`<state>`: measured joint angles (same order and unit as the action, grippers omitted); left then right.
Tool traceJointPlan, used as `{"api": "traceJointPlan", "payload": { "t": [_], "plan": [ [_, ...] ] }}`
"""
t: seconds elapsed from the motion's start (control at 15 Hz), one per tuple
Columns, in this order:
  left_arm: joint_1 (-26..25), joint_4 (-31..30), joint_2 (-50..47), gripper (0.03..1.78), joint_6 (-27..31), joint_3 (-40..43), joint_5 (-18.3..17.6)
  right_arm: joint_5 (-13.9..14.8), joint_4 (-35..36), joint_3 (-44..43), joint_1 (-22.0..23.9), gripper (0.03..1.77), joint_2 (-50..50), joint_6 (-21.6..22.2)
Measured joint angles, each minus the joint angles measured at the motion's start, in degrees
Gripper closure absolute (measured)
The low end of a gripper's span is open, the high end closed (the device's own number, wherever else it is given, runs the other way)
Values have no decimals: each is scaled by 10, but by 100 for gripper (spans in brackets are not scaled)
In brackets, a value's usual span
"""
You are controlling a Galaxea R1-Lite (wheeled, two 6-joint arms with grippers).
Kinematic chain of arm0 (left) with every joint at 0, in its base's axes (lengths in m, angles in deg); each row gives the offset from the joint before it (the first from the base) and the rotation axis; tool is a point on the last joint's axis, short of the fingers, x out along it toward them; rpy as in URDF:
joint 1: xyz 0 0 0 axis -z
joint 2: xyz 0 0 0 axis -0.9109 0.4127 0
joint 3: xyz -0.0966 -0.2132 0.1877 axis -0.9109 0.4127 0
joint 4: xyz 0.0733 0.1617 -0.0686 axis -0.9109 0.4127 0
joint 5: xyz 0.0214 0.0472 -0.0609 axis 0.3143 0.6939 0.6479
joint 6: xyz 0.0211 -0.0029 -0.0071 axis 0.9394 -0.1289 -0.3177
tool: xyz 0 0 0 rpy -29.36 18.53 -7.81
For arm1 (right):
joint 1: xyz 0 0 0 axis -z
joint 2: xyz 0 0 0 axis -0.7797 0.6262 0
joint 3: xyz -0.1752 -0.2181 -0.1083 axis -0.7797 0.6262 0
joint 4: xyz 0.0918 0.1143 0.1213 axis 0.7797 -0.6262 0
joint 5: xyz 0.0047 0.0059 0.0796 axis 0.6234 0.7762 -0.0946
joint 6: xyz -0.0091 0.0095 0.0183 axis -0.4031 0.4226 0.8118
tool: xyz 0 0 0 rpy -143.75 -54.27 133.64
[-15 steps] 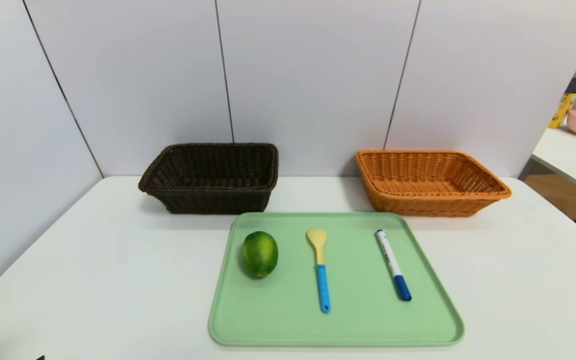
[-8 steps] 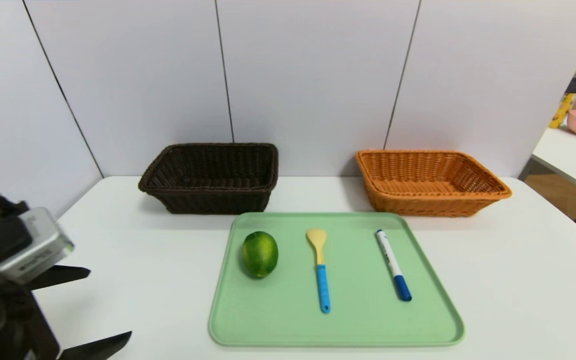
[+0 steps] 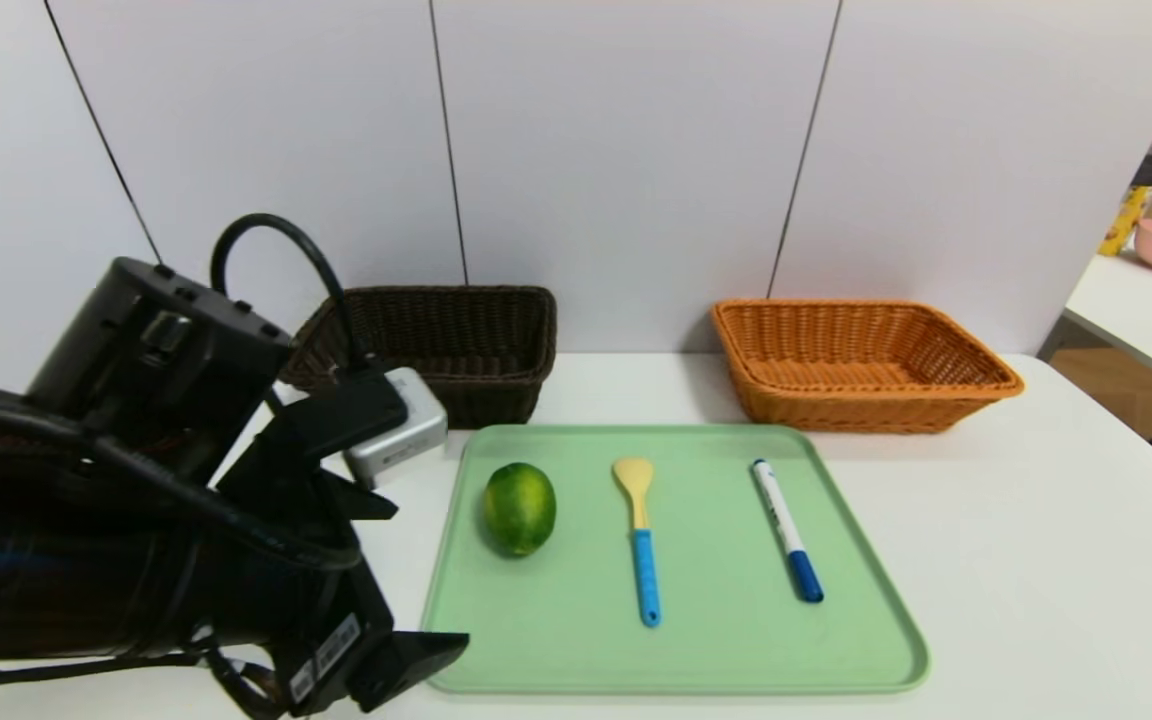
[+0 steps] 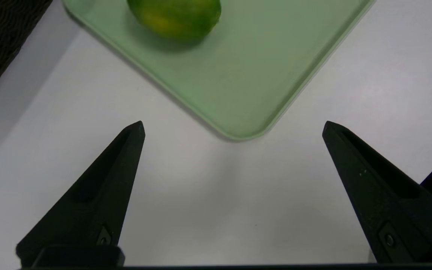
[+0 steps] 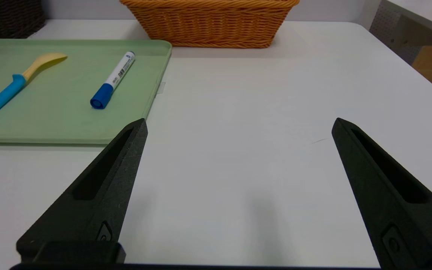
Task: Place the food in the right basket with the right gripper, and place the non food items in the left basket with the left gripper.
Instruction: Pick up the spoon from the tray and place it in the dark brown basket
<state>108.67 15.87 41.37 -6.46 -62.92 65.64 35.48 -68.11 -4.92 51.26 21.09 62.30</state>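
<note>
My left hand (image 4: 233, 127) hangs spread above the white table (image 3: 1036, 560) beside the green tray (image 3: 576, 660) holding lime (image 3: 519, 507), spoon (image 3: 640, 535) and marker (image 3: 786, 528), its label print unreadable. My right hand (image 5: 238, 125) is spread too.

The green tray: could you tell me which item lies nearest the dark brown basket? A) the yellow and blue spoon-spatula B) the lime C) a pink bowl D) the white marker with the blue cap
B: in the head view the lime sits at the tray's left end, just in front of the dark brown basket, while the spoon-spatula and marker lie farther right.
</note>
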Motion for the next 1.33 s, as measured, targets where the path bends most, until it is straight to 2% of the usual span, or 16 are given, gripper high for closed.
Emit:
{"api": "traceJointPlan", "payload": {
  "t": [0.2,0.6,0.8,1.13,1.33],
  "plan": [
    [52,2,50,12,-70,-66,15,0,0,0,0,10,0,0],
    [136,2,154,12,-214,-179,125,0,0,0,0,10,0,0],
    [165,2,209,12,-274,-217,140,0,0,0,0,10,0,0],
    [175,2,293,12,-319,-256,145,0,0,0,0,10,0,0],
    [176,1,332,12,-321,-290,180,0,0,0,0,10,0,0]
  ]
}}
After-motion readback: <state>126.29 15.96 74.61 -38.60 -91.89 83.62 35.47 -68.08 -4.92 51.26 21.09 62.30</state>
